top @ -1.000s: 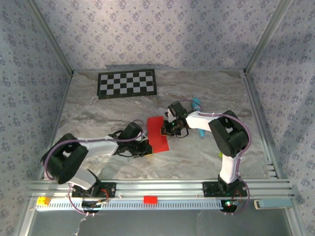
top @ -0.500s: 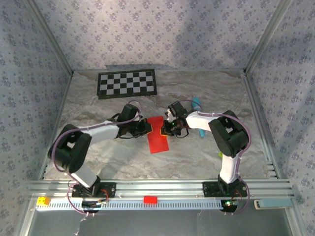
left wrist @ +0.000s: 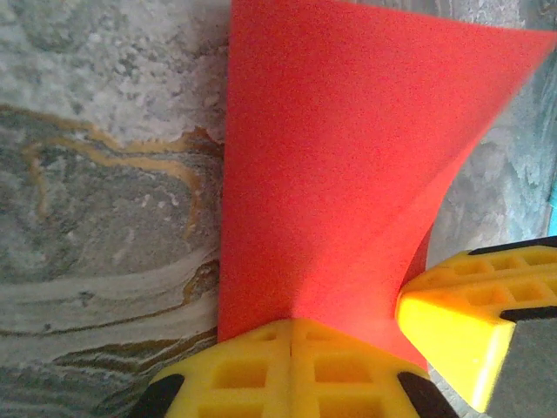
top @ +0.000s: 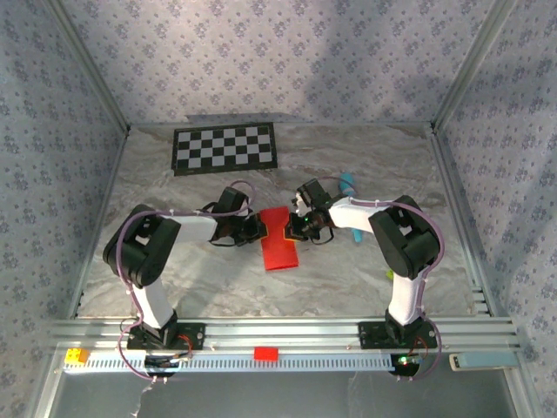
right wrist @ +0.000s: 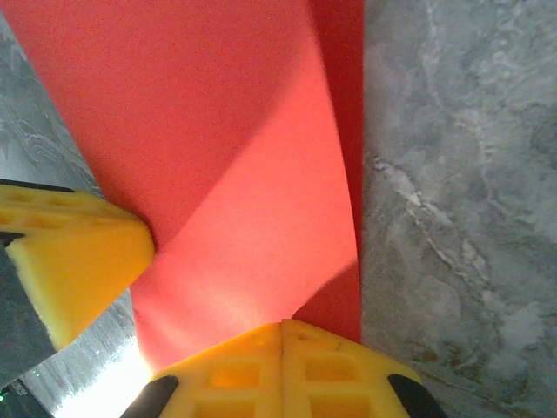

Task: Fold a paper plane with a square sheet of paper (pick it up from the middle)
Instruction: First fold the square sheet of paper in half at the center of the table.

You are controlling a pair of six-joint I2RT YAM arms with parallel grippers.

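Observation:
The square sheet of paper [top: 280,248], bright red, lies folded into a narrow strip at mid-table. My left gripper [top: 259,228] is shut, its yellow fingertips [left wrist: 291,335] resting against the strip's left edge about halfway along. In the left wrist view the red paper [left wrist: 348,157] rises toward its right side. My right gripper [top: 297,228] is shut on the paper's opposite edge. In the right wrist view a lighter upper flap [right wrist: 252,235] lifts off the darker layer beneath and runs into my right fingertips [right wrist: 283,335]. The two grippers face each other across the strip.
A black-and-white checkerboard [top: 226,148] lies at the back left. A teal stick [top: 349,183] sits behind the right arm. A small red block [top: 265,353] and a yellow block [top: 77,355] rest on the front rail. Frame posts and walls close in the table.
My left gripper, shut throughout, has travelled from the strip's near left corner up along its left edge to about the middle. The right gripper has stayed put.

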